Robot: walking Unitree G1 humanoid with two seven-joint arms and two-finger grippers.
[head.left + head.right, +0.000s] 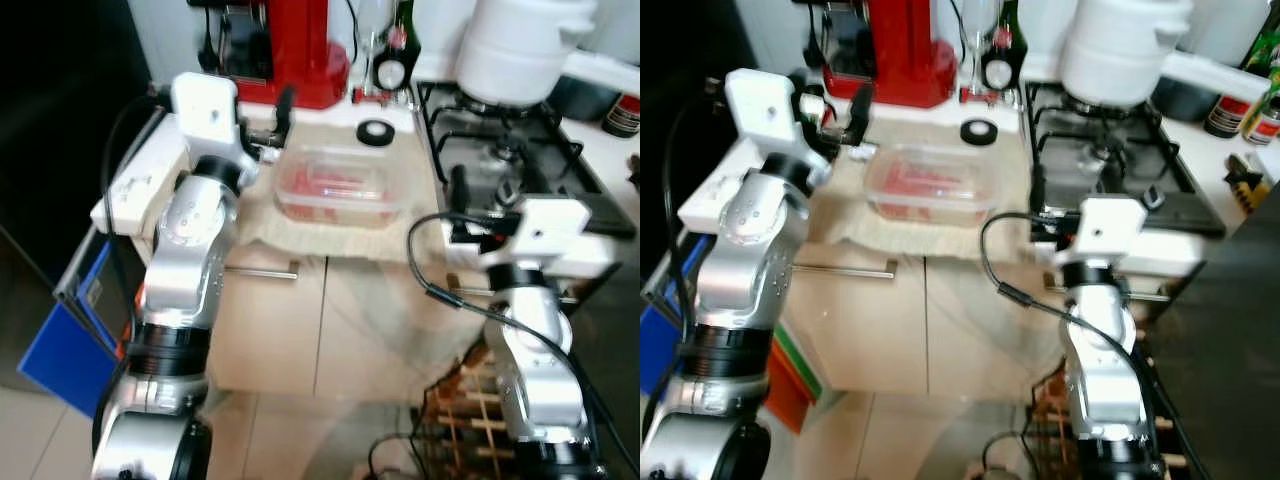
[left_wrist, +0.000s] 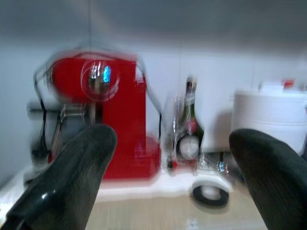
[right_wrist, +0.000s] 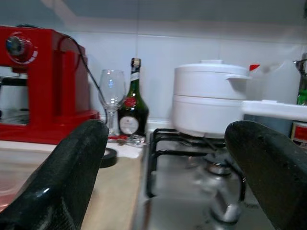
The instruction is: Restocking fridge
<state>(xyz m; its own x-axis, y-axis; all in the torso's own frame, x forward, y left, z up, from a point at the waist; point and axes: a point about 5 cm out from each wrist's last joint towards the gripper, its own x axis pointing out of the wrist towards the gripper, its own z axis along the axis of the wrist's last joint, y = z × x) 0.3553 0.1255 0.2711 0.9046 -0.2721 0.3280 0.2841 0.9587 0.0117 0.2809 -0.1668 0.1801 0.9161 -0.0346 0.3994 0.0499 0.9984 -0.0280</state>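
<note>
A clear plastic container point(image 1: 335, 185) with red food inside lies on a beige cloth point(image 1: 300, 235) on the counter. My left gripper point(image 1: 268, 120) hovers at the container's left rear corner, well above the cloth, open with nothing between its fingers point(image 2: 72, 172). My right gripper point(image 1: 483, 185) is to the right of the container, over the front left of the gas hob point(image 1: 500, 150), also open and holding nothing; its fingers point(image 3: 72, 177) point toward the back wall.
At the back stand a red coffee machine point(image 1: 300, 50), a wine glass point(image 3: 111, 91), a dark bottle point(image 3: 133, 112) and a black tape roll point(image 1: 376, 132). A white pot point(image 1: 520, 50) sits on the hob. A wooden rack point(image 1: 470, 410) is on the floor at right, and a dark tall surface point(image 1: 60, 120) at left.
</note>
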